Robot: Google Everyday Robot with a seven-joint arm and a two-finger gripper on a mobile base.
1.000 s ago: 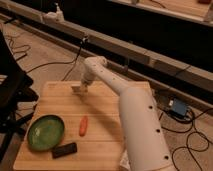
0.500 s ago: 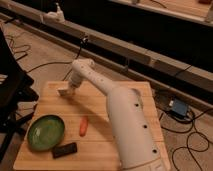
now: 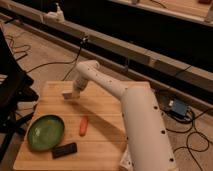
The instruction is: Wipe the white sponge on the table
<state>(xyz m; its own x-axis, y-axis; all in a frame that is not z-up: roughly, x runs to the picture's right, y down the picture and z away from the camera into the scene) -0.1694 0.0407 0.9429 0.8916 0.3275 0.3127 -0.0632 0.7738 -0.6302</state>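
Observation:
The light-wood table (image 3: 105, 135) fills the lower middle of the camera view. My white arm reaches from the lower right across it to the far left part. My gripper (image 3: 73, 94) points down onto the white sponge (image 3: 68, 94), a small off-white block lying flat on the table near its far left edge. The gripper covers part of the sponge and touches it from above.
A green plate (image 3: 46, 132) lies at the table's near left. A dark rectangular block (image 3: 64, 149) lies just in front of it. An orange carrot (image 3: 83, 126) lies mid-table. Cables run over the floor left and right, and a blue box (image 3: 178, 108) sits at the right.
The gripper and the sponge under it have slid left across the far part of the table, from near the middle toward the left edge.

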